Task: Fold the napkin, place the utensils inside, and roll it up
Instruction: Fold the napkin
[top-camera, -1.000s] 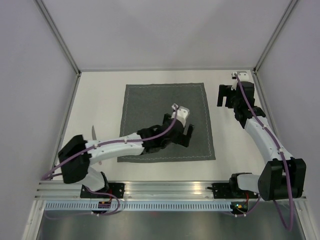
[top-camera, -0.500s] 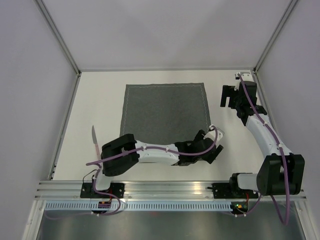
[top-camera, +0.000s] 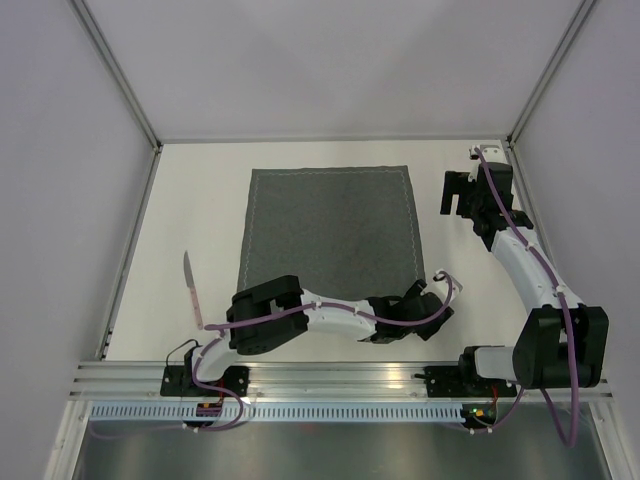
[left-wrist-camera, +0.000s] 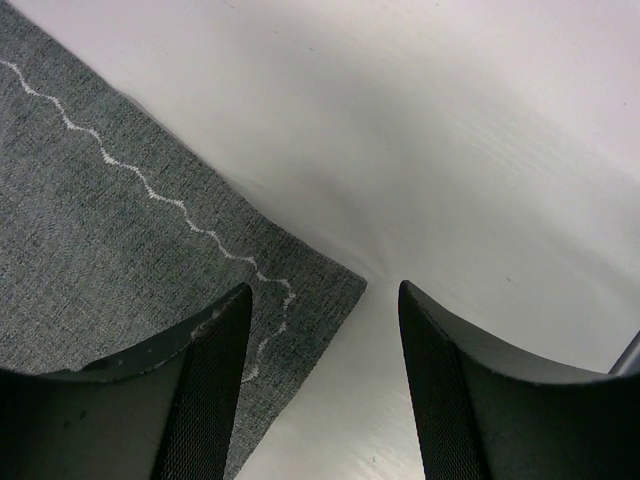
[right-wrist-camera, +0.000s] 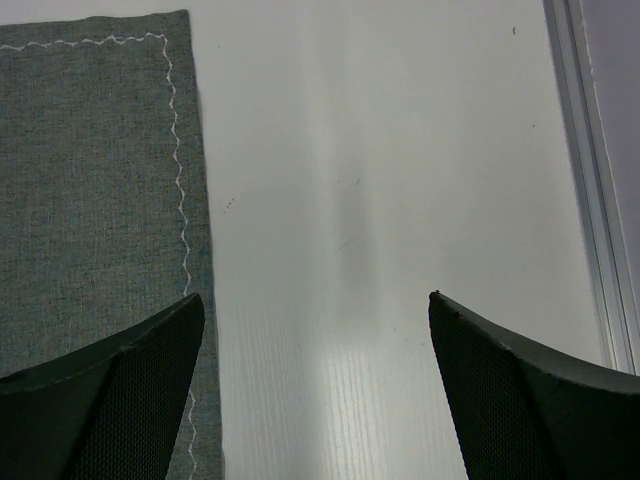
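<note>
Napkin spread flat, pink knife well apart beside it

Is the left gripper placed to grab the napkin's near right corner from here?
Probably yes: the left gripper, open, hangs right over that corner of the napkin, with nothing lying between them.

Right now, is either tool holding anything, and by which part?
Nothing is held: left tool open at the napkin corner; right tool open beside its edge.
</note>
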